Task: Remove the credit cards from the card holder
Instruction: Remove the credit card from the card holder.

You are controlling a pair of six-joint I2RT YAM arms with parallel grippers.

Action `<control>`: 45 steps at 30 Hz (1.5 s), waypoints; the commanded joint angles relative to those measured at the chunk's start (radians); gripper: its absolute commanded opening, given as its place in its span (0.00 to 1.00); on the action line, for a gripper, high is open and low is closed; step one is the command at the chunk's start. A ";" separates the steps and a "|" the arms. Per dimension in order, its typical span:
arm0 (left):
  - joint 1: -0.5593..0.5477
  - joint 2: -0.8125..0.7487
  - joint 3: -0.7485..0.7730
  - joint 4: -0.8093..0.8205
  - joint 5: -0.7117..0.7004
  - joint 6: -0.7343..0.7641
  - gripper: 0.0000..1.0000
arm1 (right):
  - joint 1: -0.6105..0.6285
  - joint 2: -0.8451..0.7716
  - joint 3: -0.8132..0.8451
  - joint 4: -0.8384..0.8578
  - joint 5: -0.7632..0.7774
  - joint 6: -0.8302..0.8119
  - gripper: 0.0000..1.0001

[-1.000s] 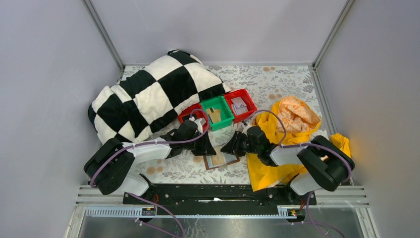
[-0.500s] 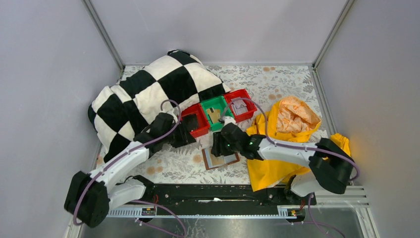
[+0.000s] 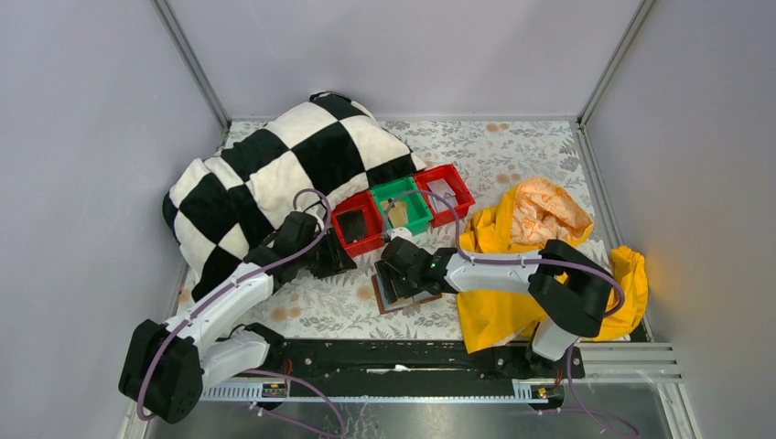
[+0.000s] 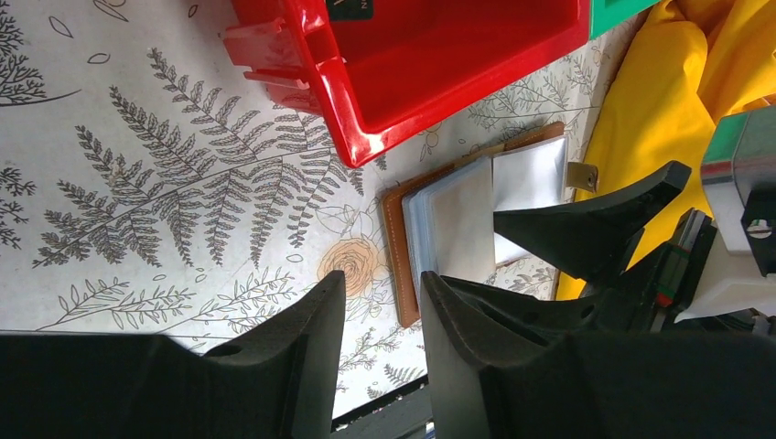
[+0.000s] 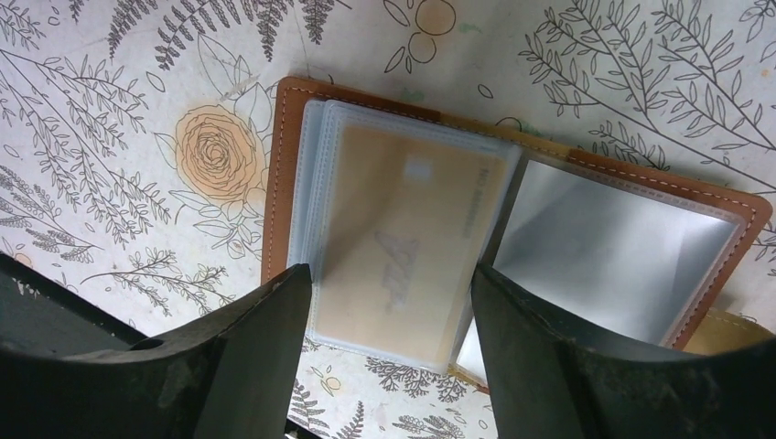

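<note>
Card holder [image 5: 512, 219]: brown, spread open like a book, lying flat near the middle of the table, just on the near side of the bins. Clear sleeves face up.

Table cover [image 3: 512, 151]: pale cloth with a fern and rose print, under everything.

Checkered blanket [image 3: 284, 174]: black and white, heaped at the far left.

Yellow cloth [image 3: 494, 311]: crumpled at the right, its edge beside the card holder's right side.

Right gripper [image 5: 392, 274]: directly over the card holder, fingers spread wide and holding nothing. The tips stand either side of the left page. Whether they touch it cannot be told.

Left gripper [image 4: 380, 279]: left of the card holder and apart from it, by the near corner of the left red bin. Fingers are parted by a narrow gap with nothing between them.

Left red bin [image 3: 355, 222], green bin [image 3: 403, 208], right red bin [image 3: 446, 192]: side by side in a slanted row, just beyond the card holder.

Tan card [image 5: 412, 210]: inside the top sleeve of the left page, between the right fingertips.

Loose tan card [image 3: 398, 212]: in the green bin.

Grey card [image 3: 443, 189]: in the right red bin.
</note>
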 commanded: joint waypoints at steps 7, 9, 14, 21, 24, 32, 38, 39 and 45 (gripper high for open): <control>0.004 -0.006 -0.005 0.037 0.020 0.012 0.40 | 0.017 0.040 0.063 -0.101 0.107 -0.019 0.74; 0.005 -0.010 -0.011 0.042 0.021 0.009 0.40 | 0.018 0.022 0.065 -0.111 0.122 -0.021 0.75; 0.004 -0.008 -0.007 0.044 0.029 0.009 0.40 | 0.031 -0.006 0.085 -0.142 0.152 -0.026 0.75; 0.004 -0.002 -0.011 0.053 0.037 0.007 0.40 | 0.062 -0.012 0.112 -0.151 0.190 -0.020 0.73; 0.004 0.000 -0.015 0.060 0.042 0.004 0.40 | 0.063 0.004 0.114 -0.150 0.199 -0.015 0.72; 0.004 -0.005 -0.020 0.065 0.049 0.000 0.40 | 0.063 0.032 0.080 -0.086 0.150 -0.004 0.66; 0.006 -0.008 -0.023 0.065 0.054 -0.003 0.40 | 0.063 0.047 0.065 -0.064 0.134 0.010 0.65; 0.005 -0.009 -0.023 0.067 0.054 -0.003 0.40 | 0.063 0.048 0.064 -0.060 0.131 0.011 0.63; 0.004 -0.013 -0.027 0.069 0.058 -0.005 0.39 | 0.063 0.047 0.052 -0.043 0.110 0.018 0.49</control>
